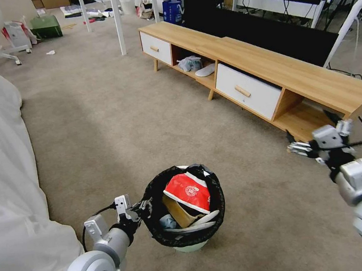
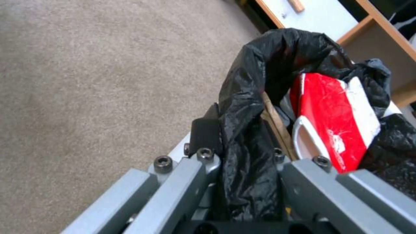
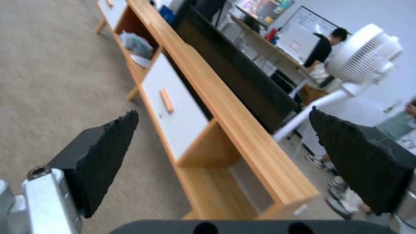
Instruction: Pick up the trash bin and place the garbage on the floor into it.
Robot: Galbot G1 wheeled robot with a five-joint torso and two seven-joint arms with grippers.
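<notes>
The trash bin (image 1: 191, 245), pale and lined with a black bag (image 2: 277, 61), is low in front of me over the carpet floor (image 1: 101, 118). My left gripper (image 1: 144, 208) (image 2: 241, 143) is shut on its rim on the left side, one black finger pad (image 2: 205, 131) outside the bag. Garbage lies inside: a red-white packet (image 1: 189, 191) (image 2: 333, 120) and a brown paper bag (image 1: 177, 211). A white tissue (image 1: 50, 52) lies far off on the carpet. My right gripper (image 1: 295, 147) (image 3: 222, 113) hangs open and empty by the bench's near end.
A long wooden bench (image 1: 260, 64) with white drawers runs along the right. A white sheet (image 1: 3, 171) covers the left side. White poles (image 1: 117, 21), a green box (image 1: 46, 26) and assorted clutter stand at the back. A white fan (image 3: 364, 53) stands behind the bench.
</notes>
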